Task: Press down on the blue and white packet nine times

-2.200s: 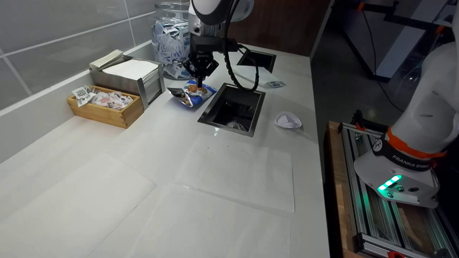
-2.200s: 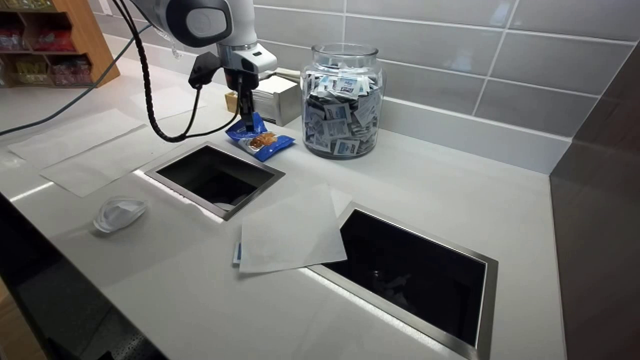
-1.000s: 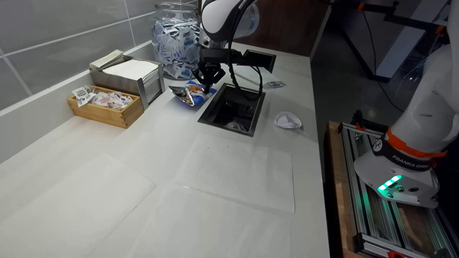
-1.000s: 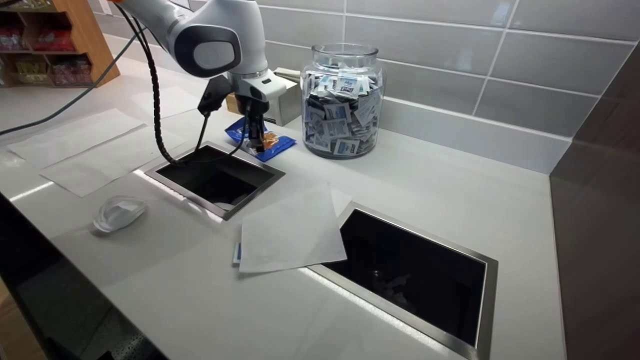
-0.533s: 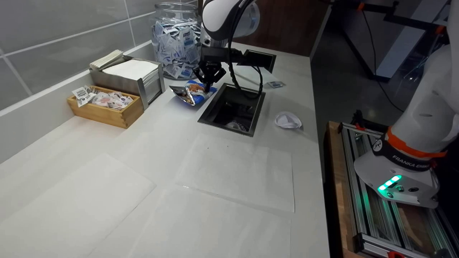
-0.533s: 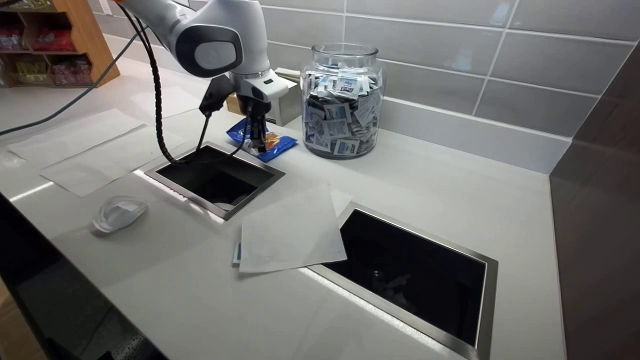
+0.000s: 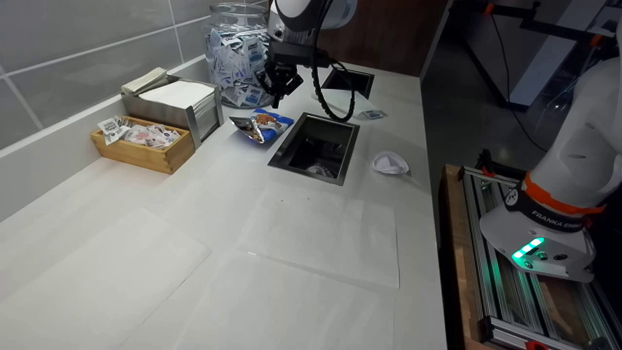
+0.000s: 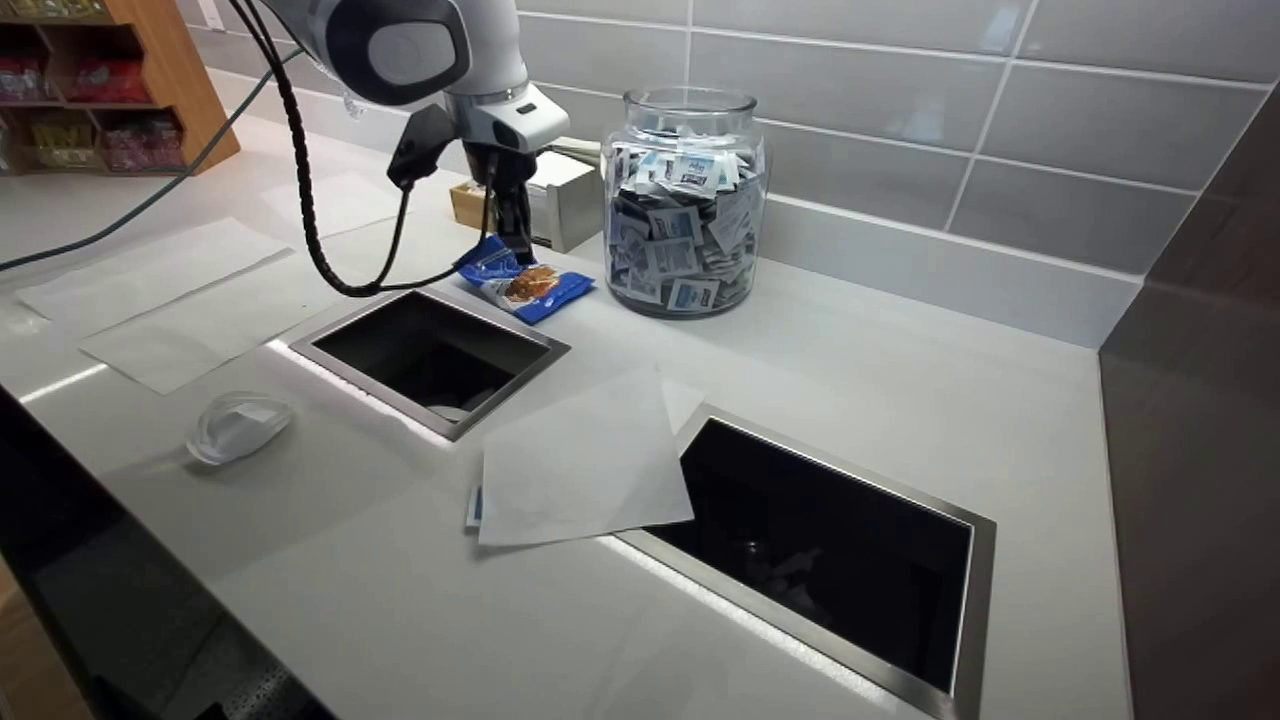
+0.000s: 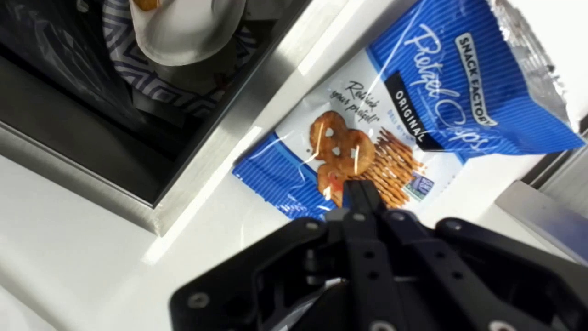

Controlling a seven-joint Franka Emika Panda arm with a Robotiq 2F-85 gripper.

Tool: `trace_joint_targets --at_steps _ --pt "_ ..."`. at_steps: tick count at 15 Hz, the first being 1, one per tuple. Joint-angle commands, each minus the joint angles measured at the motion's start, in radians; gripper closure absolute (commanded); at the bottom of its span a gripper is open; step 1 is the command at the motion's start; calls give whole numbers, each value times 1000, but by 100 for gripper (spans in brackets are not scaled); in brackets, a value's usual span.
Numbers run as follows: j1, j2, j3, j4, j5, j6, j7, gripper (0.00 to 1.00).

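Note:
The blue and white packet is a Pretzel Crisps snack bag with a silvery foil end. It lies on the counter beside a square bin opening in both exterior views (image 7: 278, 125) (image 8: 545, 290). In the wrist view the packet (image 9: 418, 87) lies face up, with its pretzel picture beyond the fingertips. My gripper is shut with nothing between its fingertips, in the wrist view (image 9: 360, 185) and in both exterior views (image 7: 275, 104) (image 8: 524, 258). The fingertips point down a little above the packet, apart from it. They hide a small part of its lower edge in the wrist view.
The bin opening (image 7: 306, 175) borders the packet, with a second opening (image 8: 850, 468) farther along. A glass jar of sachets (image 8: 685, 230), a metal napkin holder (image 7: 158, 114) and a wooden box (image 7: 133, 154) stand by the wall. A paper sheet (image 8: 590, 460) lies between the openings.
Half a second to one second ago the fingertips were down at the packet's bin side; now the gripper has risen off it. The packet has shifted and creased slightly compared with two seconds ago.

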Motion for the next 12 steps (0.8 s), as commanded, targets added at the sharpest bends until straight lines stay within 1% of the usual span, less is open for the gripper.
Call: trace_joint_targets --at_steps 1,2,3,4,10,11,12 --pt "24 -87 -14 -59 -46 -19 54 74" --pt "22 -103 -10 -63 -44 -25 64 72" --pt "23 -117 -10 -70 -50 -28 76 67" --pt "24 -131 -9 -78 -54 -31 90 58" --pt "26 -196 -8 -119 -117 -63 212 14" --pt "25 -205 -6 -124 -127 -72 229 5" --pt "23 -212 -4 -128 -136 -81 244 1"
